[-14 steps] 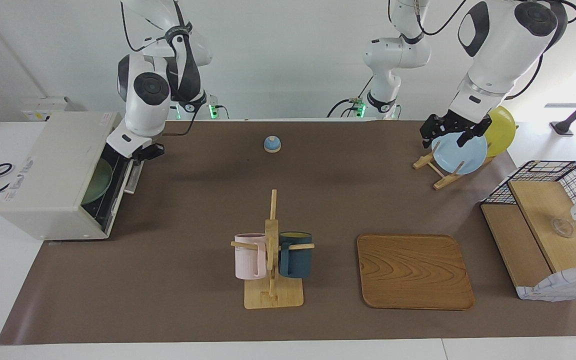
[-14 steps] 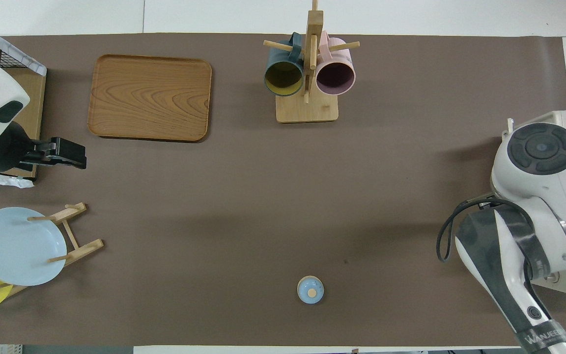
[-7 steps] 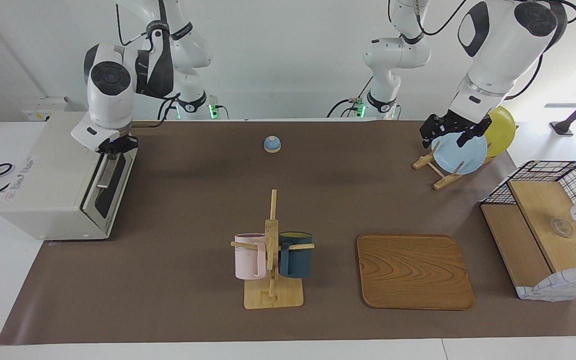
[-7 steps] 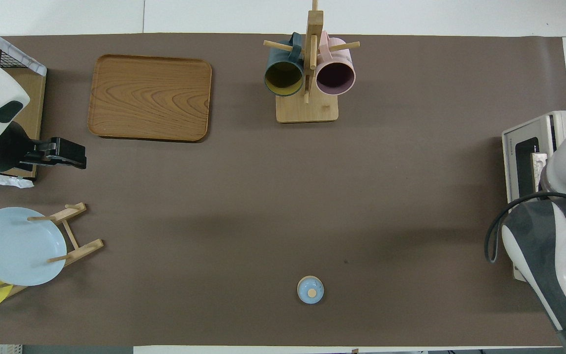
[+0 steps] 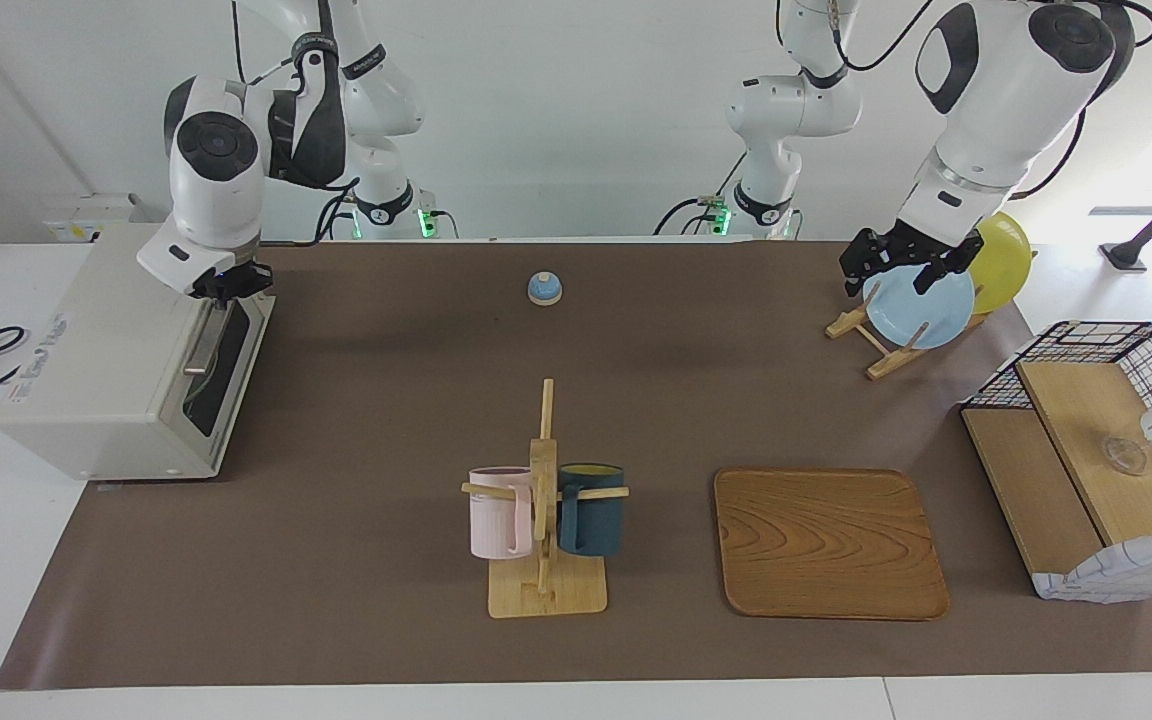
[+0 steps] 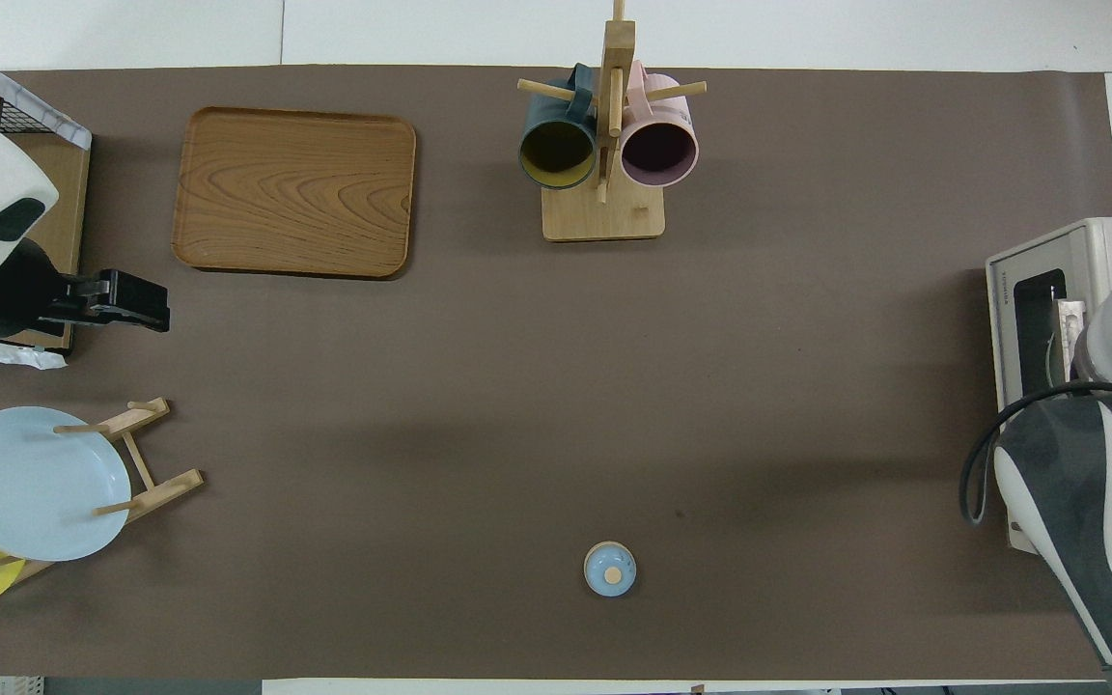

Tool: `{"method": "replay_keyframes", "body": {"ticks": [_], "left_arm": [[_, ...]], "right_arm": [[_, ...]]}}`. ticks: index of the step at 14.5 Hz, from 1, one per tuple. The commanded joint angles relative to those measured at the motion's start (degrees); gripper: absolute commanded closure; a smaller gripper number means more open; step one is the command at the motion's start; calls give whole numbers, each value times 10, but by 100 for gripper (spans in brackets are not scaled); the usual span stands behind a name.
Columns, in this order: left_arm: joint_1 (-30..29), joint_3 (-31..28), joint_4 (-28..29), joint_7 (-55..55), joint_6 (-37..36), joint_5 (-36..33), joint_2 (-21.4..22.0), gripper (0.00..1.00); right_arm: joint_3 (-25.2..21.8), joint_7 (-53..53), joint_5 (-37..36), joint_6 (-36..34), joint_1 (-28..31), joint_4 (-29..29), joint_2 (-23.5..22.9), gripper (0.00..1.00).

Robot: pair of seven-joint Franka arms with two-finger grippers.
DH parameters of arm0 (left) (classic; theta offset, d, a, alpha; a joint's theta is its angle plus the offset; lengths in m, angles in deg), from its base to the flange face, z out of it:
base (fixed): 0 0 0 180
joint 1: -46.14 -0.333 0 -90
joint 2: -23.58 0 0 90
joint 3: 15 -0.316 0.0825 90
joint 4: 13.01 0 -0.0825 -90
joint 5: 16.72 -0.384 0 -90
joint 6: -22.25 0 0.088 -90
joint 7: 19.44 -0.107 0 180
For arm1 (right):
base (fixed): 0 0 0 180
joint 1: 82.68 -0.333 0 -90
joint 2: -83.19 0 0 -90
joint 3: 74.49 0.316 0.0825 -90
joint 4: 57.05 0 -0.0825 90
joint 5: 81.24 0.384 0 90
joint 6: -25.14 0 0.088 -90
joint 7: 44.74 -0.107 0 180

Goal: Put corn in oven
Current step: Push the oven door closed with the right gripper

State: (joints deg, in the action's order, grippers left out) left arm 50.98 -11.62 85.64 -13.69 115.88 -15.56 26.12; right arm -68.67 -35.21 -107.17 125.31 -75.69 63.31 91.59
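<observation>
Corn is nowhere in sight in either view, so it is presumably inside the oven [image 5: 126,370], whose door stands all but shut at the right arm's end of the counter [image 5: 386,620]. Right claw [image 5: 223,298], pressed together, sits at the door's top edge by the handle [image 5: 204,345]. Left claw [image 5: 898,262], spread, waits between the blue plate [image 5: 918,308] and the tray, well apart from the oven.

The oven [image 5: 111,375] stands at the right arm's end of the table; the basket [image 5: 1096,470] at the left arm's end; the plate rack [image 5: 881,335] nearer the robots than the basket; the tray [image 5: 829,542] beside the mug stand [image 5: 546,560]; the bell [image 5: 544,288] nearer the robots than the mug stand.
</observation>
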Motion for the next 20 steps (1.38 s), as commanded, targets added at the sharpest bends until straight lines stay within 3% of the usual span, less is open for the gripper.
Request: {"method": "replay_keyframes", "body": {"ticks": [1,4,6,7,10,13,14,16,17,20], "left_arm": [[-4,1,5,-1,-9,-10,11,0],[-4,1,5,-1,-9,-10,11,0],[-4,2,5,-1,-9,-10,11,0],[-4,1,5,-1,-9,-10,11,0],[-4,1,5,-1,-9,-10,11,0],[-4,2,5,-1,-9,-10,11,0],[-4,1,5,-1,-9,-10,11,0],[-4,1,5,-1,-9,-10,11,0],[-4,1,5,-1,-9,-10,11,0],[-4,2,5,-1,-9,-10,11,0]], "right_arm": [[4,15,29,-22,-7,-19,5,100],[5,12,93,-32,-31,-42,1,100],[5,10,153,-46,-41,-72,-9,88],[9,7,176,-48,-42,-86,-15,87],[42,-64,248,-69,-42,-112,-27,87],[99,-137,263,-75,-50,-122,-25,75],[104,-144,264,-78,-50,-131,-25,63],[104,-143,265,-88,-43,-147,-28,16],[101,-140,268,-91,-42,-151,-24,0],[96,-138,272,-128,-21,-199,-34,0]]}}
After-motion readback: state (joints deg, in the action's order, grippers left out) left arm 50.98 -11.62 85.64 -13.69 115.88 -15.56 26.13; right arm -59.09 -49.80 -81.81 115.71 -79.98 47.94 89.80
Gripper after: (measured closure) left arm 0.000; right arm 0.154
